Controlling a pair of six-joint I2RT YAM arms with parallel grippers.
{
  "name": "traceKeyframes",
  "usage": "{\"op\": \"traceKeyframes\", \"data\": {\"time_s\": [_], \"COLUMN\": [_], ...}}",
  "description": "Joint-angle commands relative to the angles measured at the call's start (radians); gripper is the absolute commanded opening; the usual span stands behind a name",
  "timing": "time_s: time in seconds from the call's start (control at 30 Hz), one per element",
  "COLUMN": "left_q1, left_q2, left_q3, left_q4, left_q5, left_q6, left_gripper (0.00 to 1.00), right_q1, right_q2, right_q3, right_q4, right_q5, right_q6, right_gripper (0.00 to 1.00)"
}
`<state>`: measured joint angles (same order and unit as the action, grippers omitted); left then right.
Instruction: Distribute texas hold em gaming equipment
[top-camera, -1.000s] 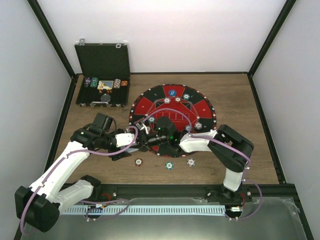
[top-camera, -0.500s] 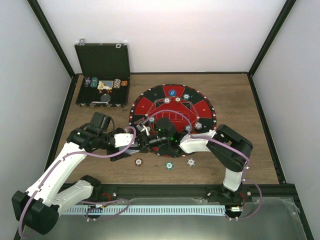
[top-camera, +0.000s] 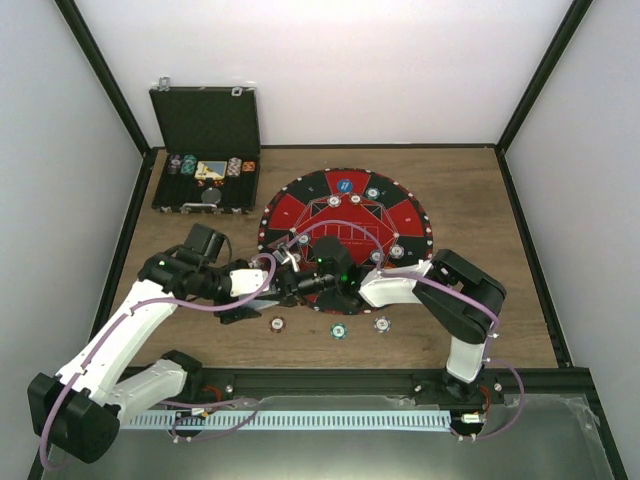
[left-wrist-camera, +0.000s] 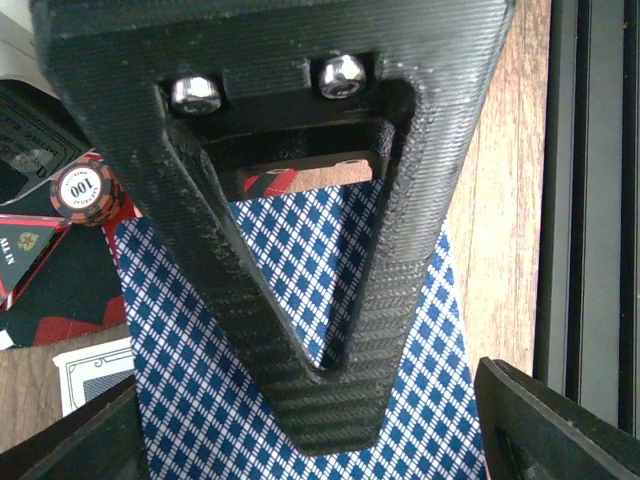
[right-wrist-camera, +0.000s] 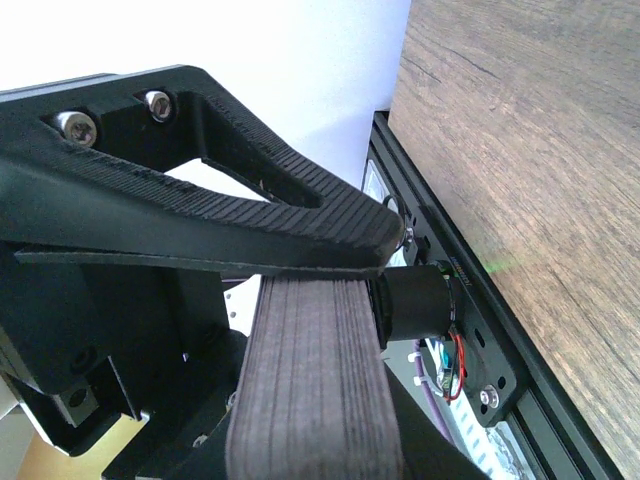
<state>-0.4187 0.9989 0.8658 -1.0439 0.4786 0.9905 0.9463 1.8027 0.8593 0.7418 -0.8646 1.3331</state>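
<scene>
Left wrist view: blue-diamond-backed deck of playing cards (left-wrist-camera: 425, 340) held flat over wood table (left-wrist-camera: 495, 200) at the mat's rim. Right gripper (right-wrist-camera: 385, 262) is clamped on it, one finger across its back. Left gripper (left-wrist-camera: 305, 395) straddles the deck's sides; gripping or free, cannot tell. Striped poker chip (left-wrist-camera: 85, 192) sits nearby on the red-and-black mat (top-camera: 300, 205).

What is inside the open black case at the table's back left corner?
Rows of poker chips, a pale card stack between them, and a grey disc in front. Anything beneath these is covered.
</scene>
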Motion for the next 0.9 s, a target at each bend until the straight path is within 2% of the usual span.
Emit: {"op": "traceKeyframes", "data": {"time_s": [0.0, 0.33, 0.43, 0.6, 0.87], "left_q1": [-0.003, -0.003, -0.003, -0.003, -0.003], "left_q2": [-0.009, -0.041, -0.046, -0.048, -0.044], "left_q3": [0.004, -0.036, -0.049, -0.057, -0.063], "left_q4": [0.001, 0.042, 0.042, 0.049, 0.050], "left_q5": [0.032, 0.012, 0.007, 0.009, 0.002], "left_q6": [0.026, 0.014, 0.013, 0.006, 0.011], "left_gripper": [0.81, 0.65, 0.65, 0.73, 0.75], "right_q1": [0.009, 0.012, 0.011, 0.017, 0.019], "right_q2": [-0.009, 0.000, 0.005, 0.011, 0.017], "right_q3": [0.028, 0.040, 0.042, 0.060, 0.061], "right_q4": [0.030, 0.029, 0.042, 0.038, 0.043], "right_q5": [-0.012, 0.000, -0.002, -0.004, -0.007], "right_q6": [-0.004, 0.005, 0.013, 0.013, 0.015], "right_gripper": [0.09, 0.09, 0.09, 0.09, 0.09]}}
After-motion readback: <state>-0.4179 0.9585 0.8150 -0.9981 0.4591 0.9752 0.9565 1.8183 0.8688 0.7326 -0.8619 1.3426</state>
